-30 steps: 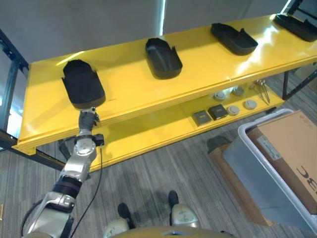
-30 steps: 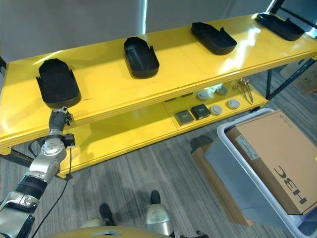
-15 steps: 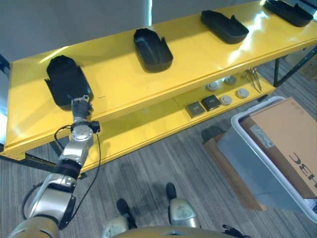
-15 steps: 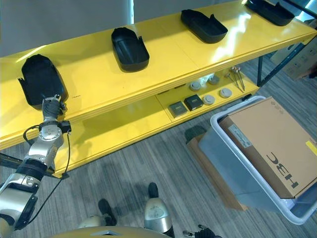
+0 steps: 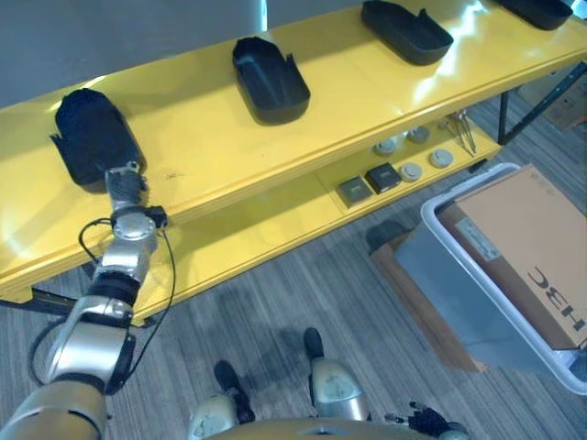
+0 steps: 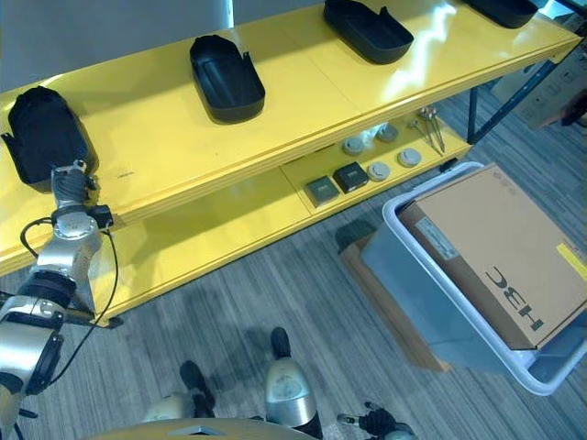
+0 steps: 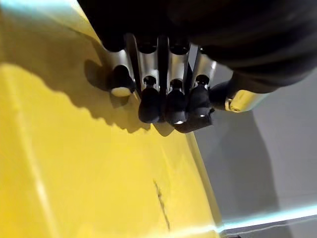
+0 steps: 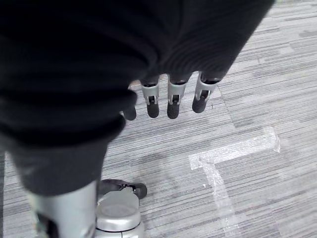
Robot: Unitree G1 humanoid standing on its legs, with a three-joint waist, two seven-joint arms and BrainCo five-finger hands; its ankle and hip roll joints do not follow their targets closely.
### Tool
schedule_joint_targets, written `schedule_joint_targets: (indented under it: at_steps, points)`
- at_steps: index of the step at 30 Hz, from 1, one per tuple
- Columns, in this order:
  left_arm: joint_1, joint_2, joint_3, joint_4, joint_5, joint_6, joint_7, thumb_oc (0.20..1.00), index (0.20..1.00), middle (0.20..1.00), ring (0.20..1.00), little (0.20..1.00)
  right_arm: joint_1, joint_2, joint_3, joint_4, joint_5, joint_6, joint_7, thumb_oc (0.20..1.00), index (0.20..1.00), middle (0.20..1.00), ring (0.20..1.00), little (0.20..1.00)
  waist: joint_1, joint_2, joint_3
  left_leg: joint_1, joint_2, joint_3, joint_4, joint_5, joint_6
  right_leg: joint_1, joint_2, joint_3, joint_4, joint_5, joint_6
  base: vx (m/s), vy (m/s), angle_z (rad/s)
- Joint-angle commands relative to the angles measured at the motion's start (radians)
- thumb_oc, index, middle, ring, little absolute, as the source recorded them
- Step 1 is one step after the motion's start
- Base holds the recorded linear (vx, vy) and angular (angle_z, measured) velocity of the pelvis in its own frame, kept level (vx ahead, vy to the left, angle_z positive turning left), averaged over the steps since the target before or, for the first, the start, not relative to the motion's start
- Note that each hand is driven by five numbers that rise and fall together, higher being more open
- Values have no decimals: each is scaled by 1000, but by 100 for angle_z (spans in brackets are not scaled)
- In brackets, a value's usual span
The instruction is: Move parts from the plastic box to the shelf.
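Observation:
Several black moulded parts lie on the yellow shelf (image 5: 211, 137): one at the far left (image 5: 87, 137), a second (image 5: 268, 81) and a third (image 5: 404, 32) further right. My left hand (image 5: 124, 181) reaches up to the shelf's front edge, at the near end of the leftmost part. Its fingers (image 7: 168, 99) are closed on the near edge of that part, the thumb close beside them, with its rim between them. The grey plastic box (image 5: 459, 275) stands on the floor at the right, with a cardboard box (image 5: 532, 257) in it. My right hand (image 8: 171, 99) hangs open over the floor.
The lower shelf carries small square and round items (image 5: 385, 174) and some tools (image 5: 463, 133). A flat cardboard sheet (image 5: 422, 302) lies under the plastic box. Pale tape marks (image 8: 233, 151) show on the grey striped floor.
The whole picture has shifted as the camera moved; the shelf and box sit differently in view. My left hand stays at the near end of the leftmost part.

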Motion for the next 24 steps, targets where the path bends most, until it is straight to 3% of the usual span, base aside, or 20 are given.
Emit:
schedule_joint_targets:
  at_steps: [1, 3, 4, 11, 17, 19, 20, 24]
  points:
    - [-45, 57, 14, 37, -35, -46, -5, 200, 200, 200, 200, 200, 23, -48, 37, 3, 15, -17, 15, 1000, 1000, 1000, 1000, 1000, 7, -4, -21, -57, 130, -40, 167, -67, -45, -38, -65, 16, 98, -68, 56, -43, -6, 0]
    - [-44, 56, 11, 28, -46, -86, -24, 222, 222, 222, 222, 222, 21, -45, 39, 7, 13, -24, 13, 1000, 1000, 1000, 1000, 1000, 10, -4, -20, -56, 129, -40, 164, -67, -45, -36, -64, 15, 95, -67, 56, -38, -5, 1]
    - [-43, 56, 10, 11, -58, -116, -32, 1000, 1000, 1000, 1000, 1000, 22, -43, 39, 6, 14, -27, 10, 1000, 1000, 1000, 1000, 1000, 12, -4, -21, -54, 128, -40, 161, -66, -46, -34, -65, 13, 92, -66, 57, -32, -8, 0]
    - [61, 17, 39, -206, -53, -239, -116, 1000, 1000, 1000, 1000, 1000, 47, -16, 3, -6, -2, -27, 2, 1000, 1000, 1000, 1000, 1000, 42, 4, -39, -32, 116, -52, 135, -65, -42, -7, -71, -8, 77, -66, 57, -6, -4, 3]
    - [387, -97, 102, -625, -161, -180, -265, 1000, 1000, 1000, 1000, 1000, 67, 46, -58, -34, -13, 29, -32, 1000, 1000, 1000, 1000, 1000, 113, 21, -81, -8, 95, -92, 103, -60, -38, 41, -80, -51, 53, -61, 54, -13, -21, 16]
    - [446, -120, 114, -673, -228, -153, -281, 1000, 1000, 1000, 1000, 1000, 66, 53, -67, -36, -13, 38, -37, 1000, 1000, 1000, 1000, 1000, 128, 25, -85, -4, 92, -100, 99, -59, -38, 50, -82, -61, 47, -58, 53, -35, -18, 23]
    - [539, -150, 119, -710, -324, -106, -343, 1000, 1000, 1000, 1000, 1000, 63, 64, -80, -38, -10, 50, -44, 1000, 1000, 1000, 1000, 1000, 152, 32, -94, 3, 86, -111, 91, -59, -38, 67, -86, -77, 32, -53, 54, -57, -20, 23]
    - [702, -162, 106, -742, -356, -79, -415, 1000, 1000, 1000, 1000, 1000, 59, 81, -98, -35, 15, 61, -60, 1000, 1000, 1000, 1000, 1000, 201, 39, -106, 16, 79, -131, 76, -58, -38, 93, -92, -113, 6, -36, 55, -67, -26, 27]
